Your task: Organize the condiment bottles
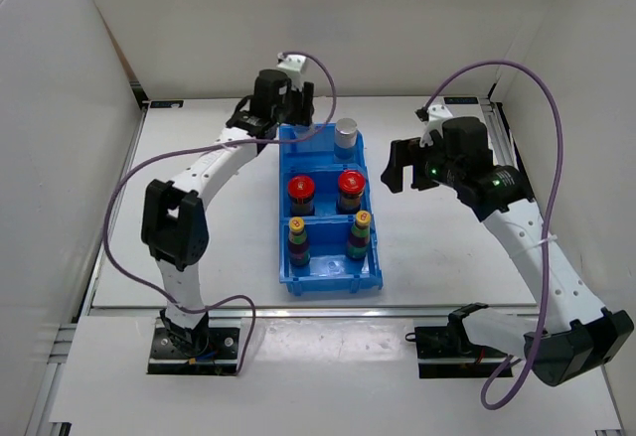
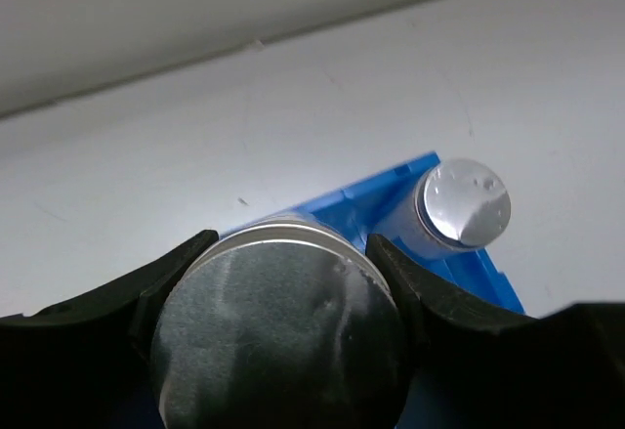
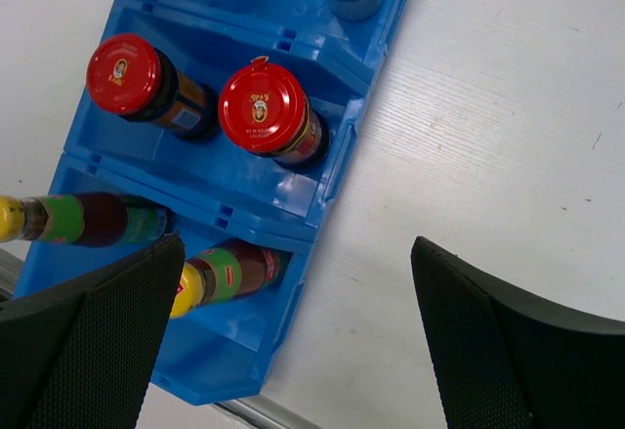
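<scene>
The blue three-compartment bin [image 1: 328, 267] holds two red-capped dark brown bottles [image 1: 301, 190] [image 1: 351, 184] in its middle section and two slim yellow-capped bottles [image 1: 297, 232] [image 1: 361, 227] in the near one. One silver-capped bottle [image 1: 345, 133] stands at the far right of the back section. My left gripper [image 1: 296, 116] is over the back left and is shut on the second silver-capped bottle [image 2: 278, 331], with a finger [image 2: 161, 278] on each side of its cap. My right gripper [image 1: 399, 170] is open and empty to the right of the bin.
In the right wrist view the bin's right wall [image 3: 337, 155] lies between the two fingers, with bare white table under the right one. White walls enclose the table on the left, back and right. A metal rail runs along the near edge [image 1: 328, 309].
</scene>
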`<state>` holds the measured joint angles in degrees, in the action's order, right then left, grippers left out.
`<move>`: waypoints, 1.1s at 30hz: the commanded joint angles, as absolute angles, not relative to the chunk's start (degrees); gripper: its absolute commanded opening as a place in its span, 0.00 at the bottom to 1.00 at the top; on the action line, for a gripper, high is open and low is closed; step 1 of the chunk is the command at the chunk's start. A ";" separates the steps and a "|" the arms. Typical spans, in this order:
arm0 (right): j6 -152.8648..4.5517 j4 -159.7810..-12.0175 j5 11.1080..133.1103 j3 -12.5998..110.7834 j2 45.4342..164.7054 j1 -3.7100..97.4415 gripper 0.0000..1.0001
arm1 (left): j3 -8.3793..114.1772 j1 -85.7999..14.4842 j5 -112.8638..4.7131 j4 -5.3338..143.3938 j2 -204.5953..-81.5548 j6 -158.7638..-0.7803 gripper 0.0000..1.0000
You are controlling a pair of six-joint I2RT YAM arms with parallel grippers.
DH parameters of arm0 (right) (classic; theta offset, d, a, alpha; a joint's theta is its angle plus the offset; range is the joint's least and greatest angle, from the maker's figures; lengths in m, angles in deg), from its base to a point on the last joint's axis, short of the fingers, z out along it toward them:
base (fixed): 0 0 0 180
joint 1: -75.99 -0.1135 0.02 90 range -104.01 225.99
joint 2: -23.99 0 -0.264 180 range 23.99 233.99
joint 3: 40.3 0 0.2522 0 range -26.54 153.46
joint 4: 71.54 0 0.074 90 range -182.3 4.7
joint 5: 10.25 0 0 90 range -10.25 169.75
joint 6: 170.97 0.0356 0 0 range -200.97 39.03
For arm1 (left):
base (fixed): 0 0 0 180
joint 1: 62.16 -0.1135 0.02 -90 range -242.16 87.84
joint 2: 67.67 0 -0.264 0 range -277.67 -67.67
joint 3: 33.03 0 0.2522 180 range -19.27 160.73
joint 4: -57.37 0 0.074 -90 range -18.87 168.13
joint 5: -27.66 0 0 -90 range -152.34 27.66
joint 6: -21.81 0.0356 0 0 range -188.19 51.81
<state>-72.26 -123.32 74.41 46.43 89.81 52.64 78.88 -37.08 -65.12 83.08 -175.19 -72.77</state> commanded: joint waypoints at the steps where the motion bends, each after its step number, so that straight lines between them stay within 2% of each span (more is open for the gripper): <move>1: -73.15 -123.80 74.47 45.70 87.80 52.79 1.00 | 78.20 -34.82 -61.90 81.69 -177.35 -73.91 0.22; 8: -73.68 -125.46 75.53 44.56 85.51 52.79 1.00 | 77.15 -33.07 -64.70 81.68 -180.96 -73.91 0.23; 11: -73.68 -125.47 75.53 43.34 84.99 52.79 1.00 | 77.15 -33.07 -66.03 82.46 -182.19 -73.38 0.27; 13: -73.68 -125.47 75.53 43.33 84.99 52.79 1.00 | 78.54 -33.07 -67.16 83.25 -183.50 -72.85 0.34; 14: -73.68 -125.47 75.53 43.33 84.99 52.79 1.00 | 79.07 -33.07 -67.17 84.48 -183.51 -72.24 0.57; 16: -73.15 -125.47 75.53 42.80 84.99 52.79 1.00 | 79.61 -33.07 -70.59 85.72 -184.12 -72.24 0.78; 17: -73.15 -125.47 75.01 42.80 84.99 52.79 1.00 | 80.13 -33.07 -71.47 85.72 -184.12 -72.24 1.00; 21: -73.15 -125.47 75.00 42.80 84.46 52.79 1.00 | 82.76 -33.07 -72.00 86.25 -181.14 -69.96 1.00; 24: -73.15 -125.47 75.00 42.80 84.46 52.79 1.00 | 90.74 -33.07 -71.39 92.37 -178.86 -68.55 1.00; 27: -72.62 -125.47 75.00 42.80 84.46 52.79 1.00 | 97.35 -33.07 -77.26 94.25 -175.35 -67.84 1.00; 31: -70.61 -125.47 77.90 43.33 84.46 52.79 1.00 | 93.07 -36.73 -83.61 91.27 -162.55 -67.31 1.00; 33: -69.99 -125.47 79.31 43.33 84.46 52.79 1.00 | 82.55 -39.21 -84.30 88.99 -156.91 -69.07 1.00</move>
<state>-71.74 -125.92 76.83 42.91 85.57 52.64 89.44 -34.83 -78.48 90.64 -168.72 -68.44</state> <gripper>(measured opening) 0.998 0.998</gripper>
